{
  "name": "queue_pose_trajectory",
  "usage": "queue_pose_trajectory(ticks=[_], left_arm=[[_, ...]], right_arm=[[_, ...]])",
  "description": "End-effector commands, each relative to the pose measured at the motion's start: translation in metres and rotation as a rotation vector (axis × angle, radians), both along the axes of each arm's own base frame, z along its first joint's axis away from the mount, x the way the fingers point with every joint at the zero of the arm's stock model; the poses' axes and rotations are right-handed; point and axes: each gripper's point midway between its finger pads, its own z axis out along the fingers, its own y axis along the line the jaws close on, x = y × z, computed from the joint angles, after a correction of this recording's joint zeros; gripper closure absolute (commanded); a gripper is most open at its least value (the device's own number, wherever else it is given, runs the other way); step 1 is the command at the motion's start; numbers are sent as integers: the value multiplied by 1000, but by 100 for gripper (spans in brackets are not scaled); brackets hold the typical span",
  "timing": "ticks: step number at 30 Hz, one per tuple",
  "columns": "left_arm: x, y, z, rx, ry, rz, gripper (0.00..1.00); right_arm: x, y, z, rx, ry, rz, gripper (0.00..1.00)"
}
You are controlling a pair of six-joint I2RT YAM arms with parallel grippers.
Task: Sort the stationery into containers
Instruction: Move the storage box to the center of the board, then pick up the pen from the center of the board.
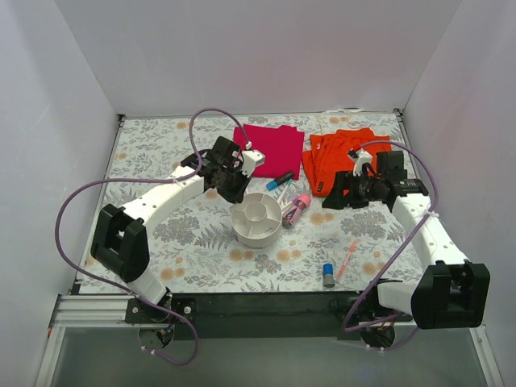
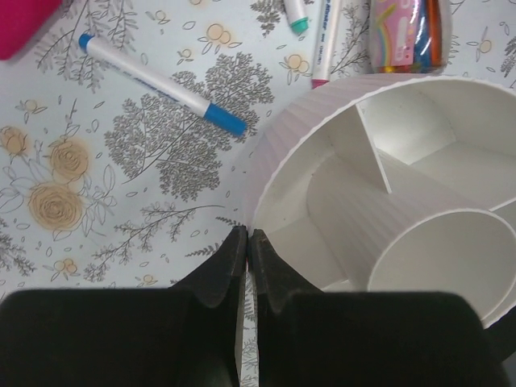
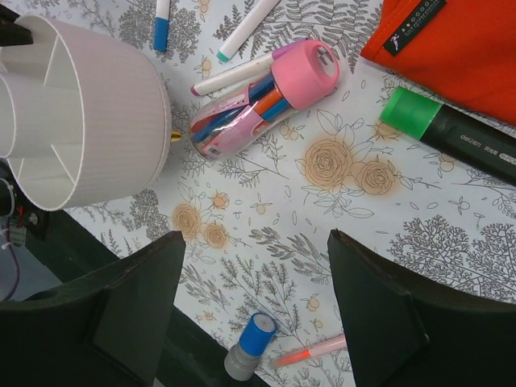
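Note:
The round white organizer (image 1: pixel 256 219) stands mid-table; the compartments that show hold nothing. My left gripper (image 1: pixel 235 192) is shut, its tips (image 2: pixel 247 234) at the organizer's back-left rim (image 2: pixel 262 161); I cannot tell if they pinch the wall. My right gripper (image 1: pixel 332 200) is open and empty (image 3: pixel 254 235) above the table, right of the organizer. A pink tube of pens (image 3: pixel 258 101) lies beside the organizer. A blue-capped marker (image 2: pixel 157 81), a green-capped black marker (image 3: pixel 451 133), a grey-blue cylinder (image 3: pixel 250 347) and a thin orange pen (image 3: pixel 314 351) lie loose.
A folded magenta cloth (image 1: pixel 270 145) and an orange cloth (image 1: pixel 347 157) lie at the back. Two more thin white markers (image 2: pixel 325 40) lie near the pink tube. The cylinder and orange pen sit close to the table's black front edge (image 1: pixel 266 305). White walls enclose three sides.

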Motion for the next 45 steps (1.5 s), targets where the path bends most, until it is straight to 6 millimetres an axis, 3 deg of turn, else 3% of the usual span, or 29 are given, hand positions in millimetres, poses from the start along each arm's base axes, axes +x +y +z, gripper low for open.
queue_pose_trajectory(ticks=[1, 10, 16, 17, 20, 21, 24, 27, 30, 32, 34, 36, 37, 41, 45], left_arm=[[-4, -21, 13, -23, -30, -53, 100], [-20, -23, 1, 13, -13, -93, 100], [-21, -23, -3, 33, -17, -94, 99], [-21, -23, -3, 32, -17, -92, 97], [-22, -24, -3, 31, -13, -92, 80], [-23, -23, -2, 29, -13, -92, 69], [-25, -24, 4, 16, -15, -95, 56], [-21, -27, 27, -17, -48, -73, 51], [6, -38, 88, -102, -232, -57, 41], [22, -50, 116, -145, -329, -83, 38], [39, -64, 112, -128, -348, -139, 39], [48, -71, 92, -88, -305, -163, 43], [55, -78, 71, -65, -256, -170, 44], [62, -94, 45, -96, -239, -210, 52], [74, -98, 22, -81, -262, -206, 56]], right_arm=[[-3, -2, 6, -18, -58, 4, 20], [-10, -7, 9, -50, -100, 10, 20], [-15, -8, 6, -51, -94, 10, 20], [-15, -8, 6, -54, -95, 11, 20], [-14, -10, 5, -64, -101, 10, 20], [-13, -10, 6, -67, -102, 9, 20], [-12, -11, 6, -74, -104, 8, 19], [-10, -12, 9, -79, -109, 10, 19], [-9, -10, 15, -70, -123, 20, 18], [-7, -7, 15, -59, -119, 37, 18], [-3, -7, 11, -63, -106, 41, 18], [4, -8, 12, -76, -115, 40, 18], [8, -9, 9, -84, -109, 41, 18], [23, -14, 8, -124, -131, 36, 19], [31, -13, 7, -125, -129, 46, 20]])
